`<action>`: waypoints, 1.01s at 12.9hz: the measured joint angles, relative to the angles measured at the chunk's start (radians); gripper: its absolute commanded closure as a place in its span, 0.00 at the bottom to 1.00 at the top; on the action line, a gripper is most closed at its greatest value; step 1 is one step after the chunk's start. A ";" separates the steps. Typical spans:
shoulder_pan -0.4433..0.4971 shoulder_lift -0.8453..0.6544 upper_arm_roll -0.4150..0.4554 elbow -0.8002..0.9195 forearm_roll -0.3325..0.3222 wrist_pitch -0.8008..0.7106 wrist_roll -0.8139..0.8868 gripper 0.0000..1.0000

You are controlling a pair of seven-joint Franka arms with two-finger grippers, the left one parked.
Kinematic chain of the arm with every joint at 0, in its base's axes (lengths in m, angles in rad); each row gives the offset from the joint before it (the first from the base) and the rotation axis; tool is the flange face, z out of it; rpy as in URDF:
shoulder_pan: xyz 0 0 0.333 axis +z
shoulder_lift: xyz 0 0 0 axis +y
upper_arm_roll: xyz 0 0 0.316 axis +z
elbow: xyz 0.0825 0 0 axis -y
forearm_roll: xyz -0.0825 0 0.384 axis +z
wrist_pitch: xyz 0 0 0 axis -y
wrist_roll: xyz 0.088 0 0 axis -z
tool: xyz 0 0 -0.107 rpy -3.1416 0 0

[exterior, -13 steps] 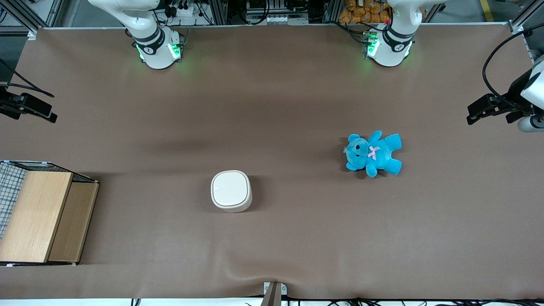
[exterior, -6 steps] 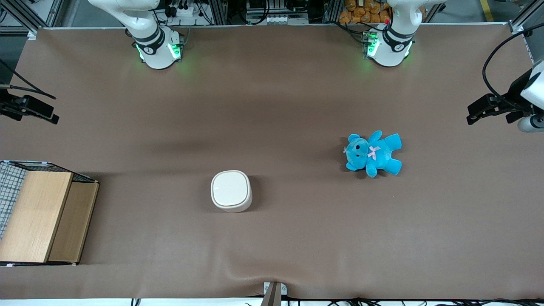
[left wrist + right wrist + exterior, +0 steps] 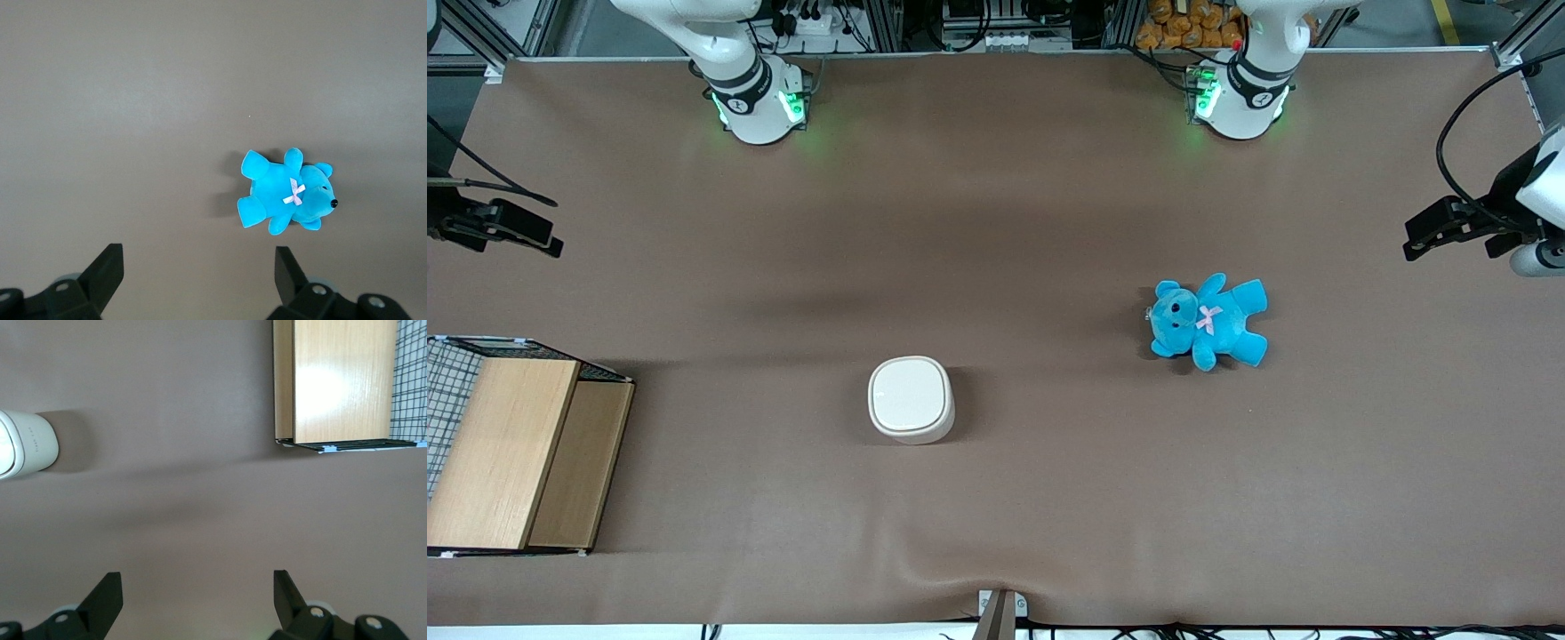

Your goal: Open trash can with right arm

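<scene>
The trash can (image 3: 910,398) is a small cream-white rounded-square bin that stands on the brown table with its flat lid shut. Its side also shows in the right wrist view (image 3: 23,447). My right gripper (image 3: 547,240) hangs at the working arm's end of the table, far from the can and farther from the front camera than the wooden box. In the right wrist view the gripper (image 3: 197,587) is open and empty above bare table, with its fingers (image 3: 107,597) wide apart.
A wooden box with wire mesh (image 3: 507,453) stands near the working arm's end, and it shows in the right wrist view (image 3: 340,380). A blue teddy (image 3: 1208,322) lies toward the parked arm's end.
My right gripper has moved a little toward the table's middle. The trash can, the teddy and the box have not moved.
</scene>
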 measured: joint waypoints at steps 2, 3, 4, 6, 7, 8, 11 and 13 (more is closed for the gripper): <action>0.008 0.005 0.005 0.000 0.001 0.003 0.000 0.10; 0.010 0.014 0.012 0.001 0.001 0.006 0.000 0.18; 0.012 0.028 0.021 0.004 0.001 0.011 0.000 0.24; 0.016 0.067 0.043 0.019 0.002 0.021 0.002 0.31; 0.018 0.092 0.053 0.036 0.004 0.027 0.004 0.33; 0.021 0.120 0.061 0.059 0.009 0.030 0.005 0.42; 0.032 0.202 0.067 0.128 0.046 0.036 0.008 0.61; 0.054 0.240 0.068 0.152 0.054 0.065 0.027 0.77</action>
